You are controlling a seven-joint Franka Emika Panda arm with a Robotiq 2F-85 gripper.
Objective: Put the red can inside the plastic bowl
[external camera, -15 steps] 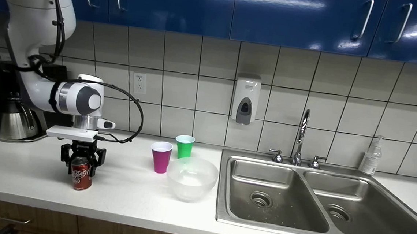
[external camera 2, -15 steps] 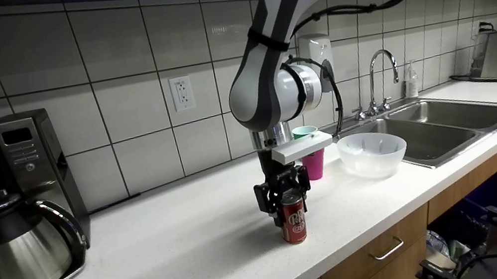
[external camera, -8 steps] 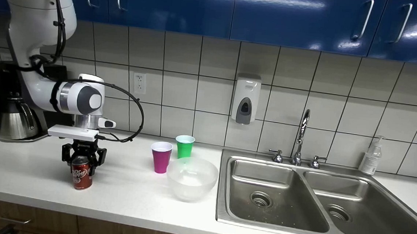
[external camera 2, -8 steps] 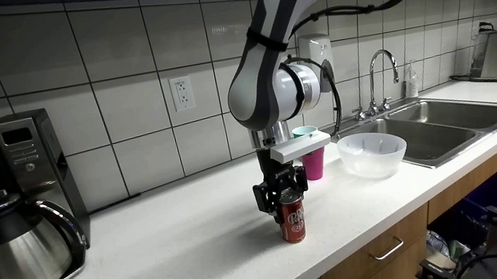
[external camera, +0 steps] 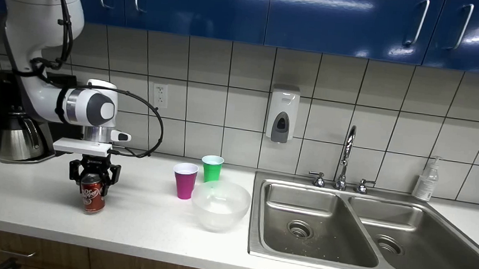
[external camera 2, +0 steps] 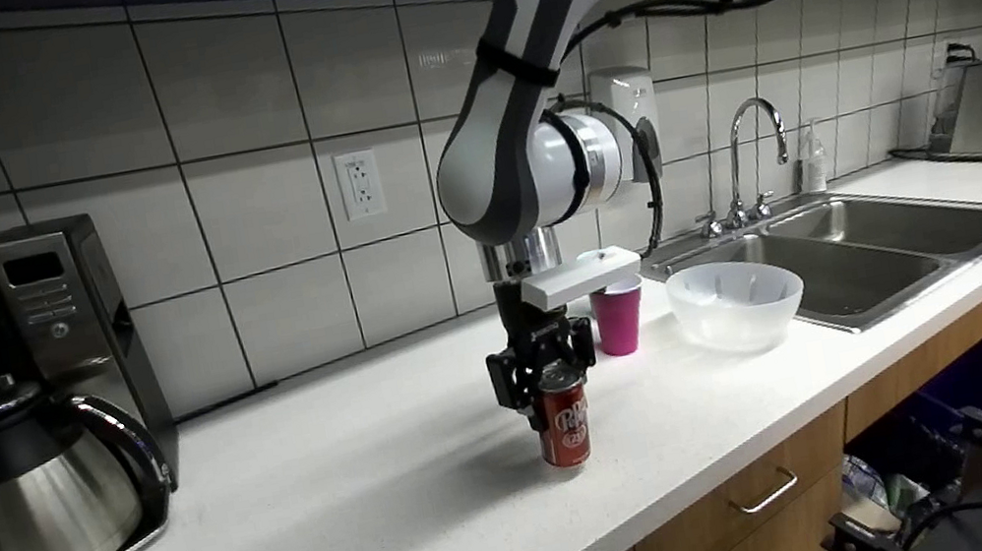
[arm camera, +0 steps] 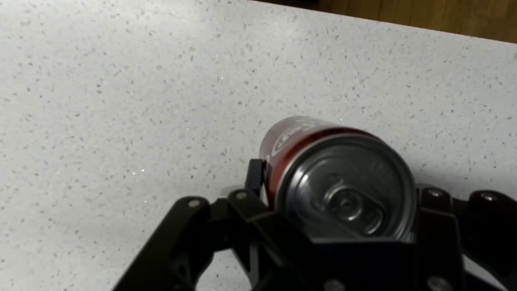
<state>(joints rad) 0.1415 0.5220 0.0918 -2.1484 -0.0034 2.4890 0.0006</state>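
In both exterior views the gripper [external camera: 92,189] is clasping the red can [external camera: 92,199], holding it upright just off the surface [external camera: 144,229], well left of the plastic bowl [external camera: 216,218]; a magenta cup [external camera: 185,184] is standing just beside the bowl, a green cup [external camera: 212,170] near it.

"dr pepper" on the red can [external camera: 92,197]

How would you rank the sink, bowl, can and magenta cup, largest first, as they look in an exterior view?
Largest to smallest:
Sink
Bowl
Magenta cup and can: too alike to rank, with the claw covering part of the can.
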